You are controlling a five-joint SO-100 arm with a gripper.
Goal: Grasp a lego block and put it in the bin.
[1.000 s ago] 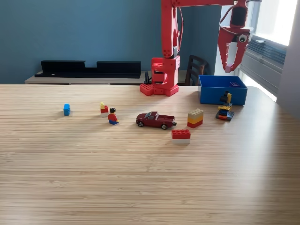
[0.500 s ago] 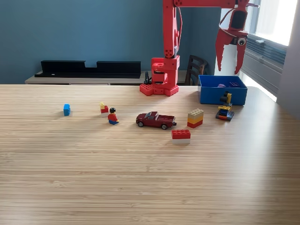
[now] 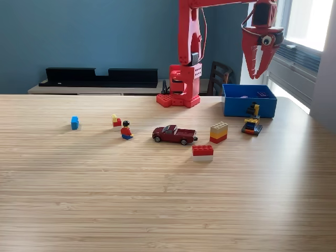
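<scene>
Overhead, the red arm (image 3: 188, 50) reaches above the tabletop (image 3: 157, 199) toward the exterior view's right.
Its pincer (image 3: 258, 73) hangs empty above the blue bin (image 3: 249, 105), jaws shut; in front lie a car (image 3: 174, 134), a red brick (image 3: 202, 150), a figure (image 3: 126, 130) and a blue block (image 3: 74, 122).

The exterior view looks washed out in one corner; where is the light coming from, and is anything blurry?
In the exterior view, daylight from the window at upper right is blown out to white; the table carries a soft sheen; the small bricks cast faint shadows; the red gripper and blue bin look sharp, without noticeable blur.
</scene>
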